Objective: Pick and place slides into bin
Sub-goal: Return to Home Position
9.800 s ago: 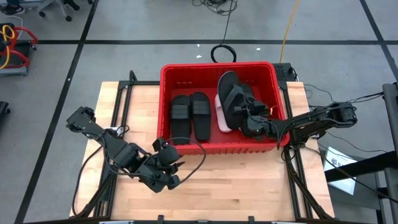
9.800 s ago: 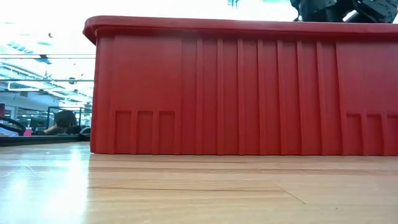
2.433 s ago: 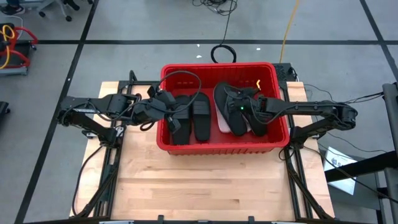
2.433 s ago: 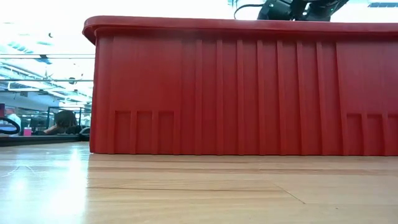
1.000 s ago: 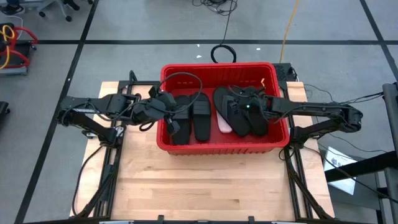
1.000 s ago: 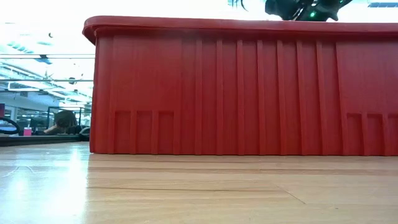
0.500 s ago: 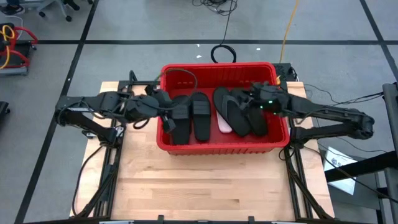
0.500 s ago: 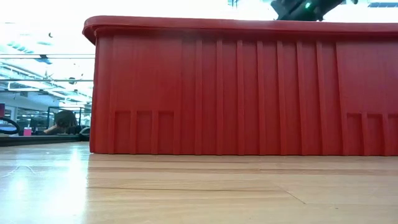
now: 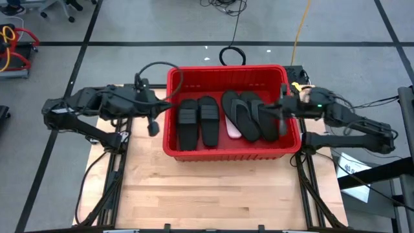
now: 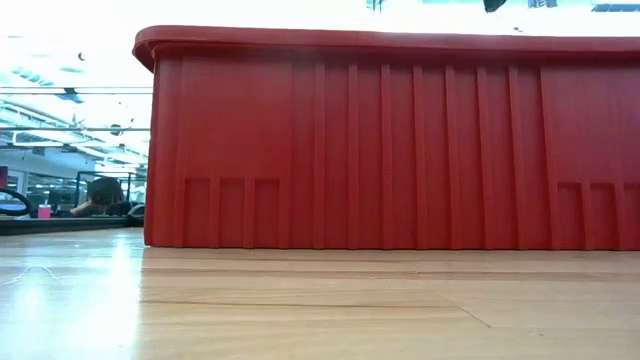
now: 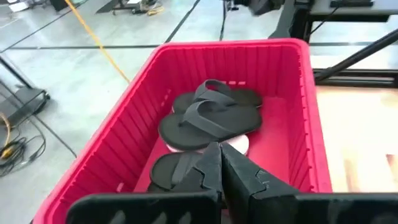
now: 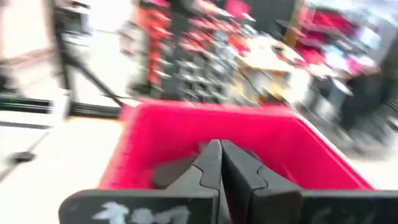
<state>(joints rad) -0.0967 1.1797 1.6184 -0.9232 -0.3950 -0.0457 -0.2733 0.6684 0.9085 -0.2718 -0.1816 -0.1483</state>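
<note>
Seen from above, the red bin (image 9: 169, 113) sits at the 12 o'clock end of the wooden table (image 9: 213, 188), with its long side running 9 to 3. Inside it, two black wide-strap slides (image 9: 198, 122) lie side by side in the 9 o'clock half. Their long axes run 12 to 6, with the straps nearer 12. Two black flip-flops (image 9: 249, 116) fill the 3 o'clock half, angled about 11 to 5. A pale pink slide (image 9: 231, 131) peeks out from under them; which way it points cannot be told.

The left gripper (image 9: 153, 125) hangs just outside the bin's 9 o'clock wall. The right gripper (image 9: 282, 122) is over the 3 o'clock rim.

Only the wrist views settle the fingers. The left pair (image 11: 219, 149) are pressed together on nothing, and the right pair (image 12: 216, 146) likewise. The left wrist view also shows the flip-flops (image 11: 208, 115) stacked on the pink slide (image 11: 239, 144).

The low view shows only the bin's ribbed outer wall (image 10: 350, 140), which hides everything inside. Pale marks on the right gripper's body are too blurred to read.
</note>
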